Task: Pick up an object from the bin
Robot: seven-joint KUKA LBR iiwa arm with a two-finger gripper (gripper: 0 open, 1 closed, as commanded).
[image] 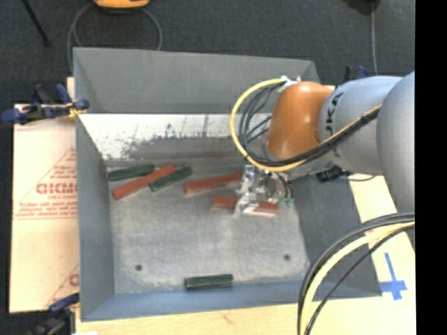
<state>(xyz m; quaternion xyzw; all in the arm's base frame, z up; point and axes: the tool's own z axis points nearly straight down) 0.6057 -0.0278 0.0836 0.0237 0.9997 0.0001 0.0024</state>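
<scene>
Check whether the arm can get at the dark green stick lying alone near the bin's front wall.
Probably yes: the dark green stick lies alone, nothing on or beside it, though the front wall close by may crowd the gripper.

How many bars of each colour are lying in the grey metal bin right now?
Dark green flat bars: 3
Red-brown flat bars: 3, one partly under the end effector
Total: 6
</scene>
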